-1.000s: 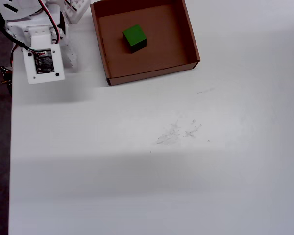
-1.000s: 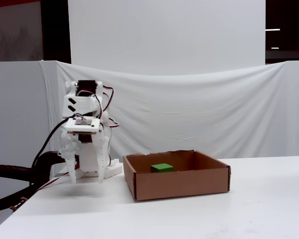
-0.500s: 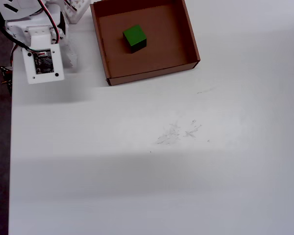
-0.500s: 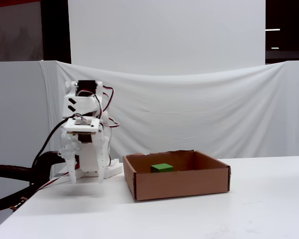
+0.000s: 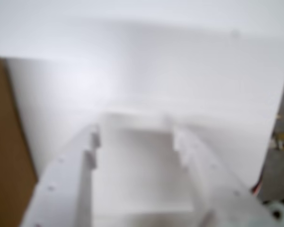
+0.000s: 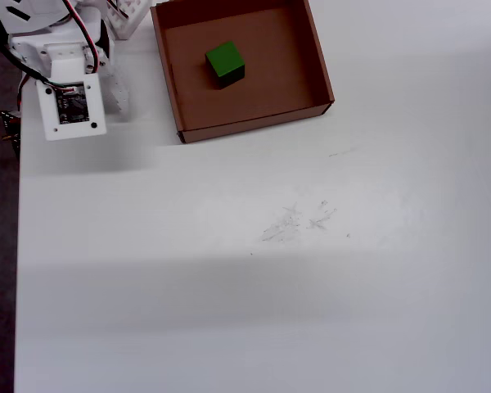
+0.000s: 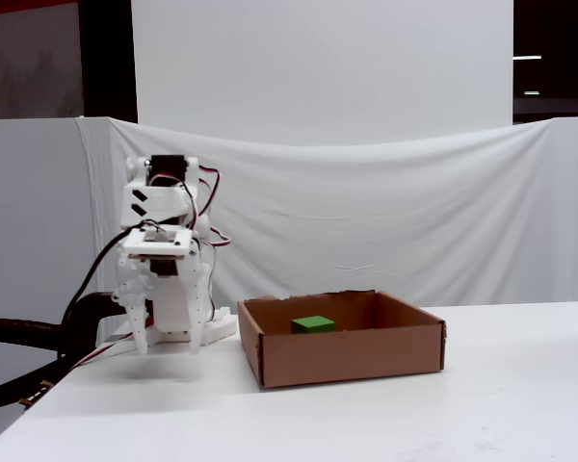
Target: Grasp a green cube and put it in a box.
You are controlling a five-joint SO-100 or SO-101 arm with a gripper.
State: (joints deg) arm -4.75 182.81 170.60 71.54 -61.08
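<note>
The green cube (image 6: 225, 61) lies inside the brown cardboard box (image 6: 250, 124), a little left of the box's middle in the overhead view. In the fixed view the green cube (image 7: 313, 324) shows just above the box's front wall (image 7: 347, 356). My arm is folded up to the left of the box, and the gripper (image 7: 167, 345) points down at the table, apart from the box. In the blurred wrist view the gripper (image 5: 135, 135) stands open, with only white table between its fingers. A brown strip of the box (image 5: 4, 142) fills that view's left edge.
The arm's white camera board (image 6: 69, 105) hangs over the table's left edge (image 6: 18, 246). Faint scratch marks (image 6: 299, 219) lie mid-table. A white cloth backdrop (image 7: 385, 212) hangs behind the table. Dark cables (image 7: 29, 337) trail off to the left.
</note>
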